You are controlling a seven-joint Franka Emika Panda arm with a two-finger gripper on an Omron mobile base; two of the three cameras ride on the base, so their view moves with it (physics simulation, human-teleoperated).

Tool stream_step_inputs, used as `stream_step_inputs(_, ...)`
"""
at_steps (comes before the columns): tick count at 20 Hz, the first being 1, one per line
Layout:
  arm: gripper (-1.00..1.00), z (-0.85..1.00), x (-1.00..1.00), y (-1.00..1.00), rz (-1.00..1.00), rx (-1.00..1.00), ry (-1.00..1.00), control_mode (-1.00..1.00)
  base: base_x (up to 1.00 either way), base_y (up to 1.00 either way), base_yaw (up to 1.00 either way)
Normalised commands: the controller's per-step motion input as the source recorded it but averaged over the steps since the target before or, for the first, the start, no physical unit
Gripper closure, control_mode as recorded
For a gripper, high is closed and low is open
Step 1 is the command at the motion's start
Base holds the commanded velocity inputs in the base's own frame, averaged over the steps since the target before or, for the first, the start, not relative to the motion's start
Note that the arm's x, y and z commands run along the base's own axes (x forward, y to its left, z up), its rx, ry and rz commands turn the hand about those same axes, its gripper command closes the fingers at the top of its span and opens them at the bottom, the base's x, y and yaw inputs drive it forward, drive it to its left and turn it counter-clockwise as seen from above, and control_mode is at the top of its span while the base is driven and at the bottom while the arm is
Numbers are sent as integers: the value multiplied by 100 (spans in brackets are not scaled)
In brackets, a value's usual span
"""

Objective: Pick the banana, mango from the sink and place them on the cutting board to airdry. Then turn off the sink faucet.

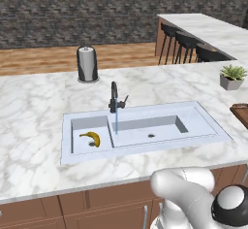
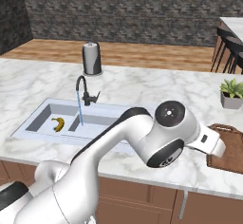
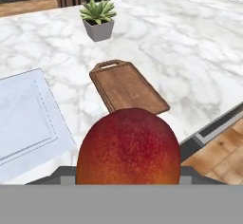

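Observation:
A round orange-red mango (image 3: 128,147) sits large at the bottom of the hand view, and my gripper (image 3: 126,174) is shut on it; the fruit hides the fingertips. Just beyond the mango lies the dark brown cutting board (image 3: 126,88) (image 2: 232,147) (image 1: 240,112), flat on the white marble. My hand reaches out to the right over the board's near end. The yellow banana (image 1: 91,138) (image 2: 58,123) lies in the smaller left basin of the pale sink (image 1: 145,150) (image 2: 33,121) (image 3: 23,118). A thin blue stream runs from the dark sink faucet (image 1: 114,97) (image 2: 84,91).
A grey potted plant (image 3: 98,19) (image 1: 232,76) (image 2: 232,94) stands behind the board. A dark paper-towel holder (image 1: 87,64) (image 2: 92,58) stands behind the sink. Dark bar stools (image 1: 184,43) line the far counter. The counter's front edge runs close to the board.

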Motion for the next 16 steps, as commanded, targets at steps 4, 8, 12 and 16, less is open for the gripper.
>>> stream_step_inputs(4,100,-9,32,-27,4,1,5,-100,0,0,0)
stream_step_inputs(8,100,-20,19,-26,6,3,3,-100,0,0,0)
stream_step_inputs(12,100,-28,19,-25,6,3,4,-100,0,0,0)
stream_step_inputs(16,100,-36,19,-17,6,3,5,-100,0,0,0)
